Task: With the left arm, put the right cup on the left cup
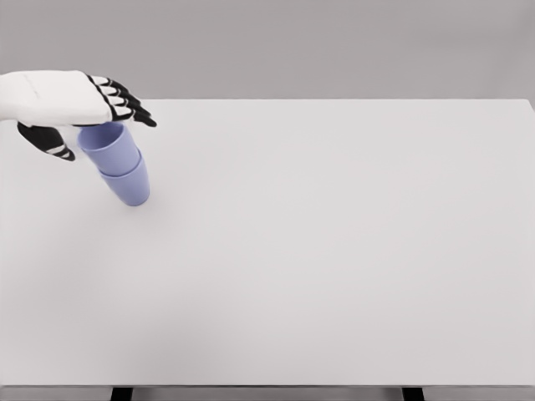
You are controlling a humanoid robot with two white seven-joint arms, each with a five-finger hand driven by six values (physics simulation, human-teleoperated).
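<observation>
At the far left of the white surface two purple cups stand nested, the upper cup seated in the lower cup, and the pair looks tilted, its mouth toward the far left. The stacking seems already done, judging by how one sits inside the other. The left hand hovers just above and beside the rim of the upper cup, palm down, its dark fingers stretched out flat and its thumb hanging on the left; it holds nothing, and whether it touches the rim cannot be told. The right arm does not show. The cups look like thin, stiff plastic: light, smooth-walled and likely slippery, easy to tip with a small nudge. A hold would best go around the side wall just below the rim, thumb against fingers, with gentle pressure so the cup neither squirts out nor drags its partner along when lifted.
</observation>
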